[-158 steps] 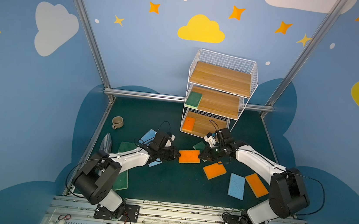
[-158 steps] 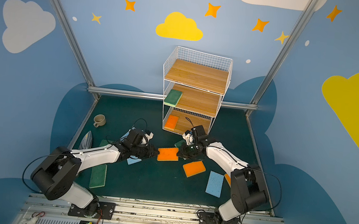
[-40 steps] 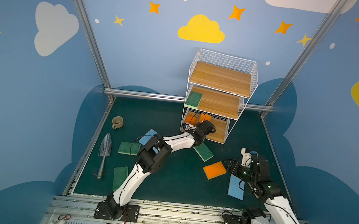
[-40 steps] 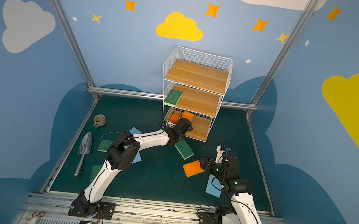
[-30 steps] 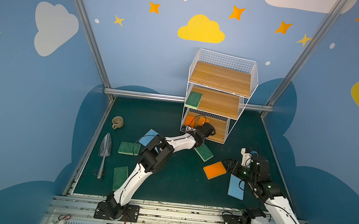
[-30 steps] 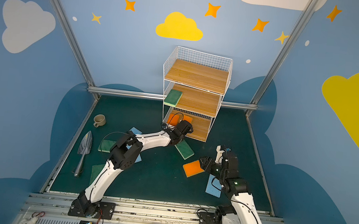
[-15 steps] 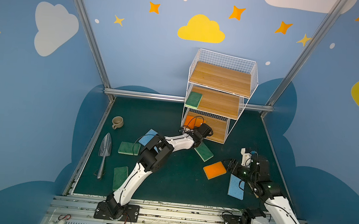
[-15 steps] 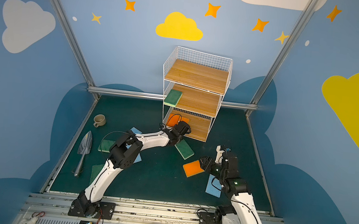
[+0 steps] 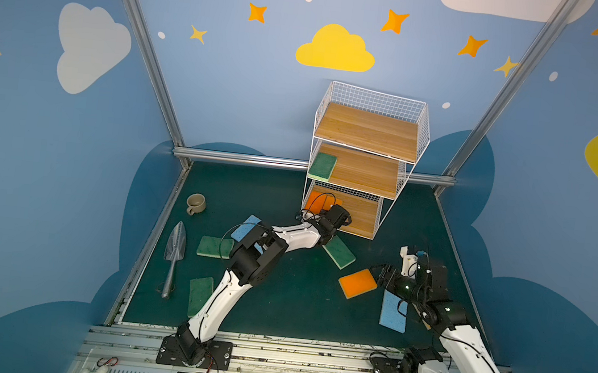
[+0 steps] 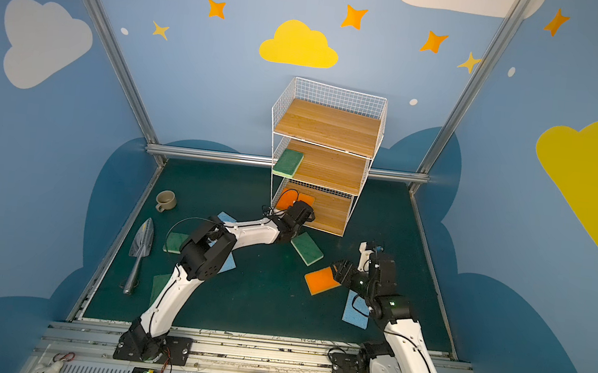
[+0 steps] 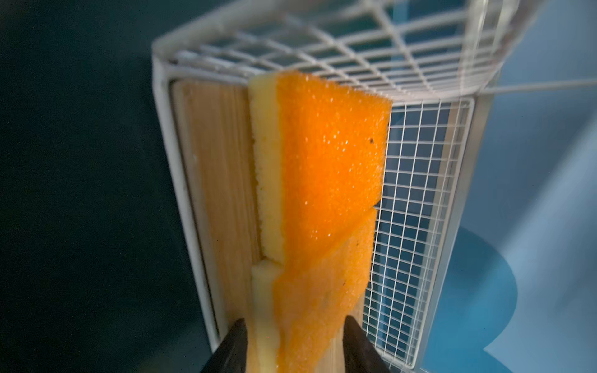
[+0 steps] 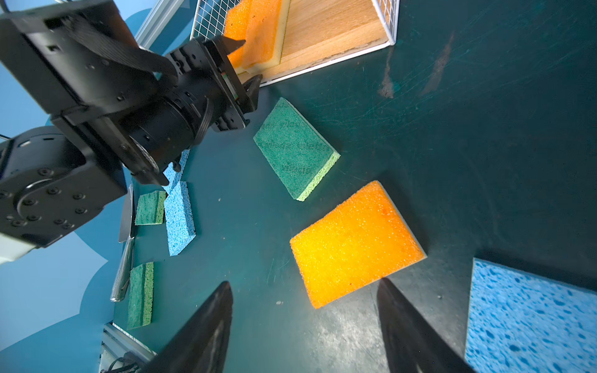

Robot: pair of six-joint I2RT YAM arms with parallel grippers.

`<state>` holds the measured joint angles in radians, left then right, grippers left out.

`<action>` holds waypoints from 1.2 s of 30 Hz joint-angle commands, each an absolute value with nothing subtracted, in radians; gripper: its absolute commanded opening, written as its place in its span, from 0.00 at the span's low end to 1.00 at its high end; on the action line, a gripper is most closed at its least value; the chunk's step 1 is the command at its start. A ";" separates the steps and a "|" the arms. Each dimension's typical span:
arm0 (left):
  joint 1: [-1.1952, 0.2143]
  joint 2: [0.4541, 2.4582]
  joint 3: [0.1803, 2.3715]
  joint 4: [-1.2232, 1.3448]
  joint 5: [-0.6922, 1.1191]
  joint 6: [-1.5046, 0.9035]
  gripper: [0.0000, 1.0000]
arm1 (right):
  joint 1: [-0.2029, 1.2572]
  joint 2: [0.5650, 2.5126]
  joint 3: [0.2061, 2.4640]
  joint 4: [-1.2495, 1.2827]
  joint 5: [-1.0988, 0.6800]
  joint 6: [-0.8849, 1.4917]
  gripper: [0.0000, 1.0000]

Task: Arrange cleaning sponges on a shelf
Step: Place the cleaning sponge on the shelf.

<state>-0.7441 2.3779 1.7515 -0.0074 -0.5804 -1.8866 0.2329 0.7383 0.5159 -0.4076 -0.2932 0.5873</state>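
Orange sponge sits in the shelf's bottom corner, my left claw parted around it; next, my parted right claw must grip the loose sponge.

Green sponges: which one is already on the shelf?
The green sponge at the left end of the shelf's middle board. The other three green sponges lie flat on the dark green mat.

I count 3 orange sponges in view, 4 green sponges, 3 blue sponges, 1 mug, 1 trowel, and 1 wire shelf with 3 wooden boards; 10 sponges altogether.
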 commanded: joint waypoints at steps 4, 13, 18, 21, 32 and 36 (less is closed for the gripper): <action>-0.743 2.340 1.709 -0.045 -0.583 -1.847 0.65 | 0.229 0.740 0.541 -0.406 -0.301 0.586 0.70; -0.766 2.239 1.578 0.021 -0.607 -1.799 0.75 | 0.222 0.750 0.557 -0.423 -0.311 0.607 0.70; -0.783 2.164 1.472 0.078 -0.606 -1.773 0.76 | 0.215 0.792 0.578 -0.449 -0.314 0.611 0.66; -0.798 2.102 1.387 0.120 -0.605 -1.719 0.76 | 0.208 0.843 0.584 -0.454 -0.319 0.607 0.61; -0.800 1.775 1.021 0.259 -0.452 -1.292 0.88 | 0.135 1.021 0.519 -0.285 -0.351 0.609 0.61; -0.784 1.645 0.903 0.284 -0.345 -1.117 0.93 | 0.114 1.080 0.504 -0.205 -0.354 0.614 0.60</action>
<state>-0.7959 1.7107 0.9535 0.2462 -0.4419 -1.3155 0.1265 1.0466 0.5163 -0.2920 -0.3378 0.6064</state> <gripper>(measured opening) 0.925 0.605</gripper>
